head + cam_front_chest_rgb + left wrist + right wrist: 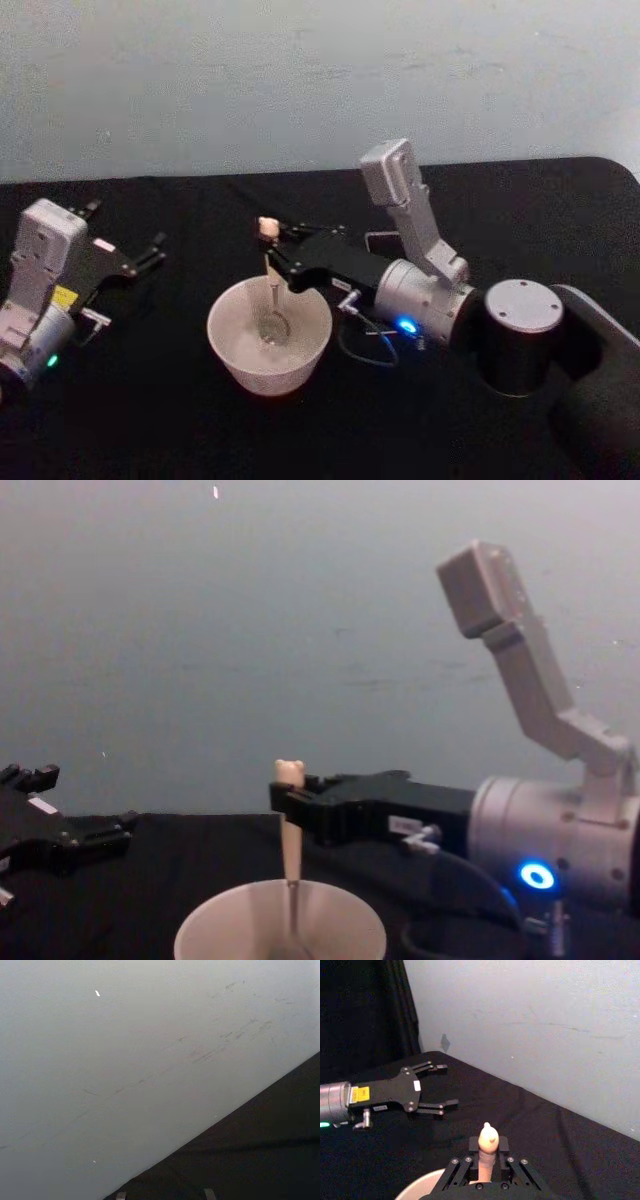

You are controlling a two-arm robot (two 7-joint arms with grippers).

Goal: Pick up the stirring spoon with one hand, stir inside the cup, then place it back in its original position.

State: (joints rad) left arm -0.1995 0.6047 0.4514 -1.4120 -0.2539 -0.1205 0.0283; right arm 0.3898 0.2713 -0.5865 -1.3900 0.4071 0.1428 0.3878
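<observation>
Stirring spoon (272, 290) clamped upright in the right tool (272, 257), gripped on the pale peach handle just under the bear head. In the right wrist view, fingers (474, 1146) pressed against the handle from both sides, bear head poking out above them. Thin silver-grey neck running straight down from the handle's lower end. Small shiny bowl low inside the cup (228, 300), close to its floor and near the middle; touching the floor or not, cannot tell.

Right tool held level over the far part of the cup's rim, reaching in from the right side of the worktop (150, 420). Cream-white cup standing upright on the black worktop, directly below the grip, much wider than the stirring spoon.

Farther out, left tool (130, 226) well to the left of the cup and apart from it, fingers spread wide with nothing between them, tips turned toward the far side of the worktop. Behind everything, a pale grey wall (200, 630) rising from the worktop's far edge.
</observation>
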